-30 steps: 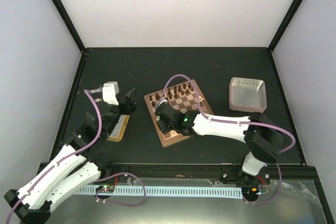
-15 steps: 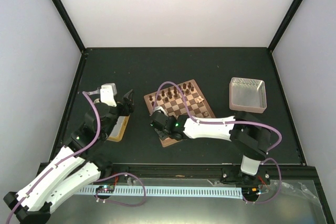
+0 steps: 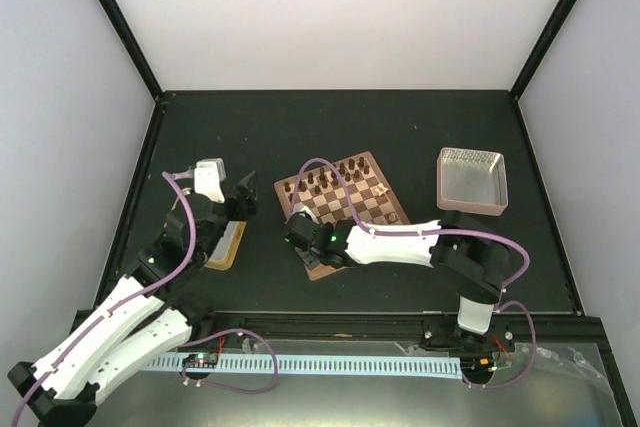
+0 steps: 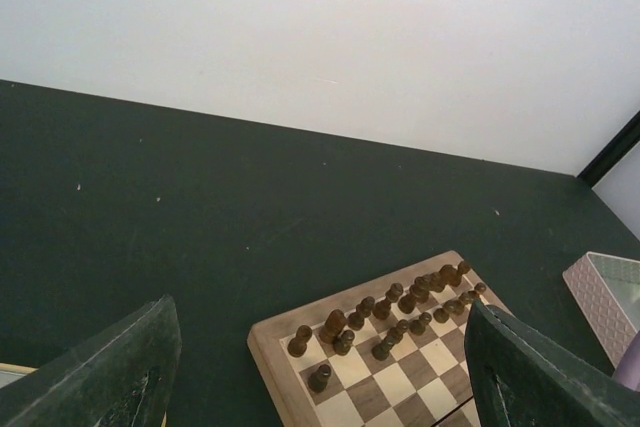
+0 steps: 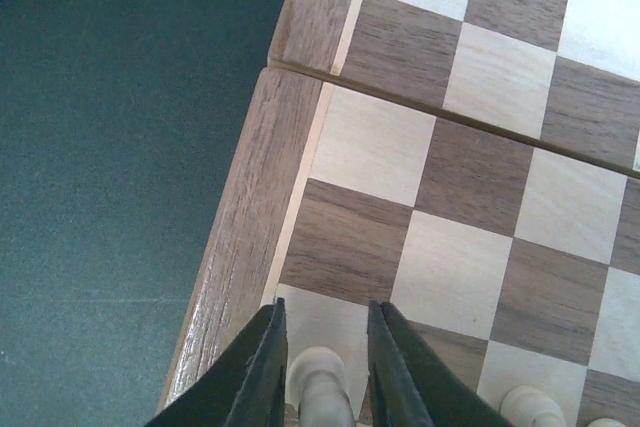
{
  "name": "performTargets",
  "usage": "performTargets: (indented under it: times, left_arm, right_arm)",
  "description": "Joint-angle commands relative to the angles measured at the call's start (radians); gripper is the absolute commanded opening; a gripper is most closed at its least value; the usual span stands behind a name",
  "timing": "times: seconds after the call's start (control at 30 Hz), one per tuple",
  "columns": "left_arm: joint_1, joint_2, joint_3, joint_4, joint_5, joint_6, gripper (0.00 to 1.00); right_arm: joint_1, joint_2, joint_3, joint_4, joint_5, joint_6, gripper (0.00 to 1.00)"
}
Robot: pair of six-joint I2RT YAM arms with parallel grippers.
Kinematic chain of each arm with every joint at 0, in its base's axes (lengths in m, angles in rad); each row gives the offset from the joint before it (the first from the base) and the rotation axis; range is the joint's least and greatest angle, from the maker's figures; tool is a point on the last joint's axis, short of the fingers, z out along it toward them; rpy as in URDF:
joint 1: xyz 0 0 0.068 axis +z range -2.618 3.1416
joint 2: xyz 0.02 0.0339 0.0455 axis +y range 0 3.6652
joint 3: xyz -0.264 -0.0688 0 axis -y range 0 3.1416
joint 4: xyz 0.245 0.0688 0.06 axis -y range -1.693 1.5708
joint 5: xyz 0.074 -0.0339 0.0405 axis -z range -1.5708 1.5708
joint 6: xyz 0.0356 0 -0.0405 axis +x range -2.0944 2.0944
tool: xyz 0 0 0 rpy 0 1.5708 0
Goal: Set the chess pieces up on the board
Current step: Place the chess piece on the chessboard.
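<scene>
The board [image 3: 372, 203] lies mid-table, with dark chessmen [image 3: 330, 179] in rows along its far side. My right gripper [image 3: 300, 237] is low over the board's near-left corner. In the right wrist view its jaws [image 5: 326, 307] stand slightly open around a cream chess piece [image 5: 320, 377] on a light square beside the border [image 5: 240, 247]. The piece is close to the left finger [image 5: 255, 377], with a gap on the right. Another cream piece [image 5: 530, 407] stands on the row to its right. My left gripper [image 3: 238, 199] hangs wide open and empty left of the board [image 4: 265, 347].
A rectangular metal tray [image 3: 471, 180] sits at the right of the table and shows in the left wrist view as well, the tray [image 4: 605, 292]. A flat tan tray [image 3: 228, 245] lies under my left arm. Dark chessmen [image 4: 400, 307] crowd the board's far rows.
My right gripper has come down over the board's near-left corner, and its jaws have parted a little around the cream piece. The left arm has hardly moved.
</scene>
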Motion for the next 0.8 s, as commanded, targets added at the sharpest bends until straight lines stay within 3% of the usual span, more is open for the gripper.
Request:
performTargets:
  times: [0.0,0.37,0.6,0.77]
  left_arm:
    - [0.007,0.007,0.006,-0.008,-0.015,0.015,0.79]
    - [0.006,0.015,0.012,-0.01,0.003,0.018,0.8]
    - [0.008,0.049,0.016,0.001,0.078,0.024,0.83]
    - [0.008,0.093,0.023,0.017,0.157,0.016,0.83]
  right_arm:
    - [0.003,-0.033,0.03,-0.018,0.007,0.008,0.28]
    - [-0.054,-0.207,0.032,-0.005,0.02,0.071,0.35]
    - [-0.314,-0.33,-0.079,-0.018,-0.006,0.117,0.44]
    - [-0.522,-0.343,-0.152,0.011,-0.166,0.079,0.45]
